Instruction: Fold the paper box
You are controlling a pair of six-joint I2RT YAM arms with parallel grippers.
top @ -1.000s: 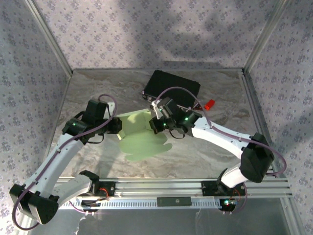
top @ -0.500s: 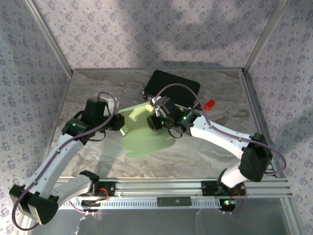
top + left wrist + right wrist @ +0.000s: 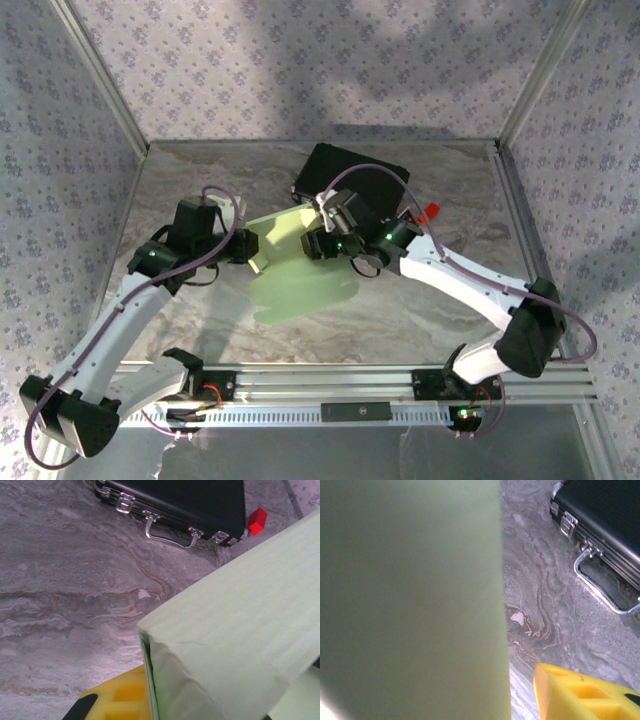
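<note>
Softly creased pale-green paper box (image 3: 300, 285), marbled tabletop (image 3: 200, 180)

paper box (image 3: 235, 630): matt card | case (image 3: 200, 495): black, shiny metal latches (image 3: 125, 502)

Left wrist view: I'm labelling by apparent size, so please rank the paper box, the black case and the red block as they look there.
1. paper box, largest, though it sits right at the camera, which inflates it.
2. black case, partly cut off at the top edge.
3. red block, smallest.
</note>
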